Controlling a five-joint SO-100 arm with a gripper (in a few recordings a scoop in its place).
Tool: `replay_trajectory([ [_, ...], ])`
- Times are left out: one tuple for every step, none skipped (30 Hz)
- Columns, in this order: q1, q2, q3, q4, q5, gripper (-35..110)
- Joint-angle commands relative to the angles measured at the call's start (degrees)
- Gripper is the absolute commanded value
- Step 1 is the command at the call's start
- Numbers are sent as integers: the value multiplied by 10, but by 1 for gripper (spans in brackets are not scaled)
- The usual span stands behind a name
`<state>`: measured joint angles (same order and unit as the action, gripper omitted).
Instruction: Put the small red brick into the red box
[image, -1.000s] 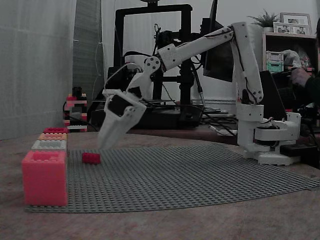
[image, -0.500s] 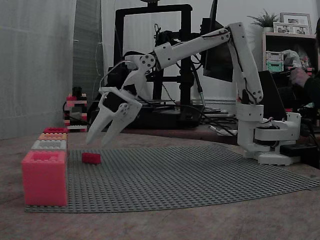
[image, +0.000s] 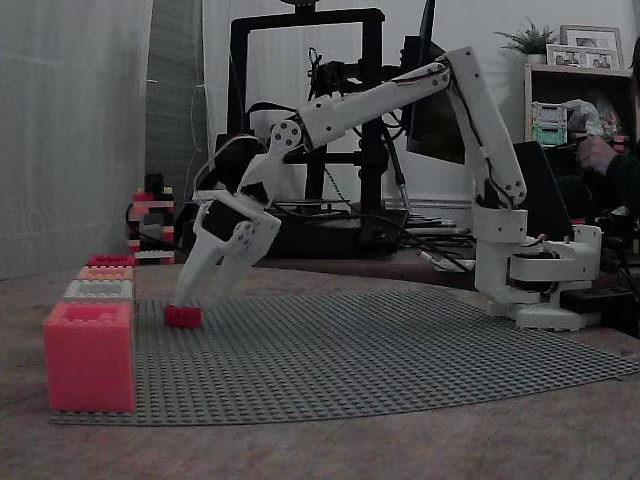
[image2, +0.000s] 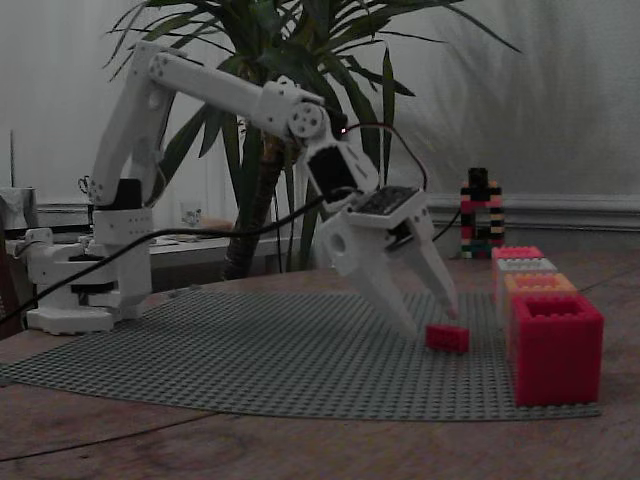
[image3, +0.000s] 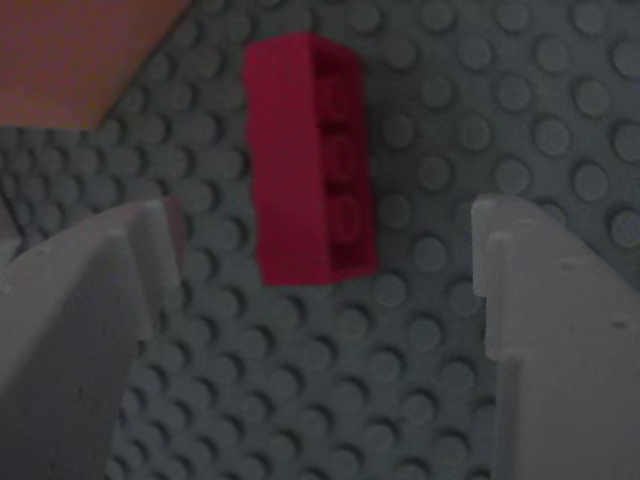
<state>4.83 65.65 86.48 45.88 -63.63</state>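
In a fixed view my gripper hangs at the left end of the grey studded baseplate, fingers spread apart and tilted down, their tips at the small red brick, which lies flat on the plate near its left edge. Along that edge runs a row of boxes: a pink-red box at the near corner, then a grey box, an orange box, and the red box at the far end, well apart from the brick. In the other fixed view the row stands at the plate's right edge, the red box nearest the camera, and my open gripper comes down with one fingertip just above the small red brick; whether it touches I cannot tell. In the wrist view my two fingers stand wide apart over the baseplate, and the small red brick lies lengthwise just ahead of the gap, nearer the left finger, ungripped. An orange box fills the top left corner.
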Motion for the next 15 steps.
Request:
replay_trajectory([
  [-8, 19, -40, -5, -2, 27],
  [-9, 18, -42, -8, 1, 27],
  [-9, 15, -44, -10, 3, 27],
  [-9, 11, -48, -13, 5, 27],
  [-9, 7, -54, -14, 8, 27],
  [-9, 2, -59, -14, 9, 26],
  [-9, -3, -64, -15, 10, 26],
  [-9, -6, -68, -15, 12, 26],
  [-9, -9, -70, -15, 13, 25],
  [-9, -11, -72, -17, 15, 25],
  [-9, -12, -73, -18, 16, 25],
  [-9, -14, -75, -19, 17, 25],
  [-9, -17, -79, -20, 18, 25],
  [-9, -20, -83, -20, 21, 25],
  [-9, -24, -87, -20, 23, 24],
])
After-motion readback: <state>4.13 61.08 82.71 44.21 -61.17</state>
